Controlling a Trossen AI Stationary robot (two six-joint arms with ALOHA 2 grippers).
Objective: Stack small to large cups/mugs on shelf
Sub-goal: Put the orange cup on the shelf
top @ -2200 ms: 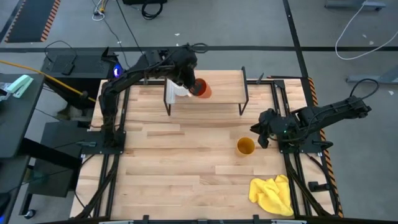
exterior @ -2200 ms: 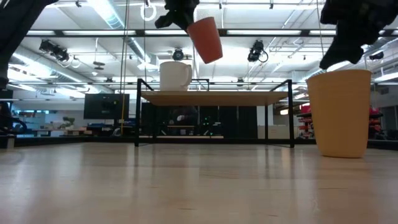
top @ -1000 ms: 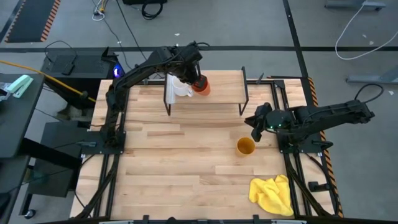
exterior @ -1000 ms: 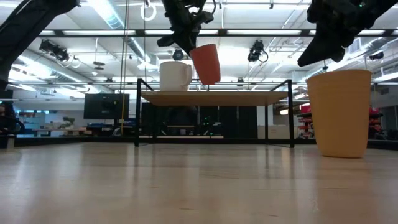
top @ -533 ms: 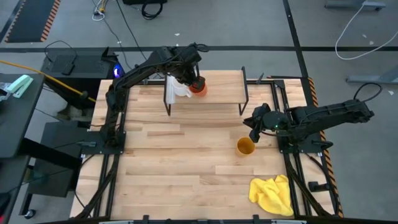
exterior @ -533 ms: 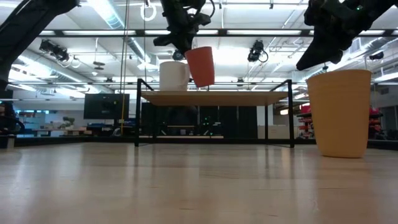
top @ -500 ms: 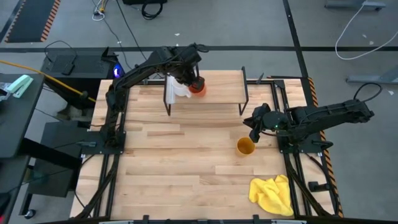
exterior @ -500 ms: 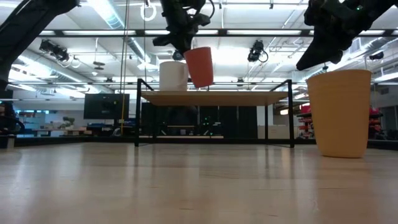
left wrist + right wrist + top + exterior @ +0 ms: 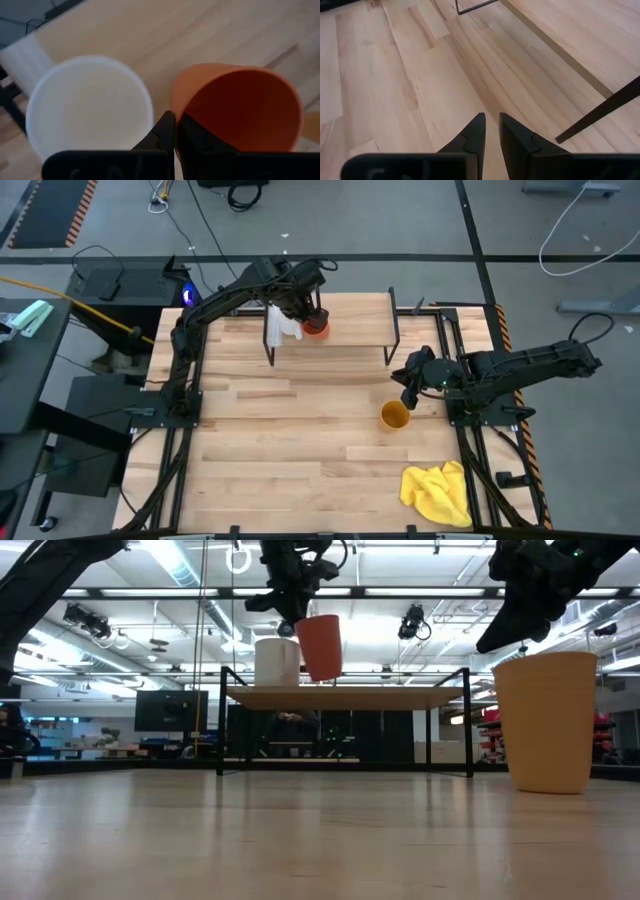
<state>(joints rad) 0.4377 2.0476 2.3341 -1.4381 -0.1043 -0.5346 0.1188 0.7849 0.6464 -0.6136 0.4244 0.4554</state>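
The surface (image 9: 300,440) is a butcher-block top of pale wood strips, matte and flat. On its far side stands the shelf (image 9: 355,330), a thin light-wood plank on slim black metal legs, smooth enough that a cup could slide if nudged.

We judge the step in hand to be setting the orange-red cup (image 9: 320,645) down beside the white mug (image 9: 275,662). The left end effector (image 9: 175,125) pinches the cup's rim, one finger inside and one outside, and the cup hangs slightly tilted, its base just above the plank. To do this well we would level the cup, lower it straight, and keep its wall from bumping the mug, which sits just beside it; only then let go.

The mustard-yellow cup (image 9: 395,416) stands upright on the surface, tall, tapered and handleless, the largest of the three. The right end effector (image 9: 488,131) hovers near it, fingers nearly pressed together on nothing. The mug is glossy and cylindrical; the orange-red cup is smooth and tapered.
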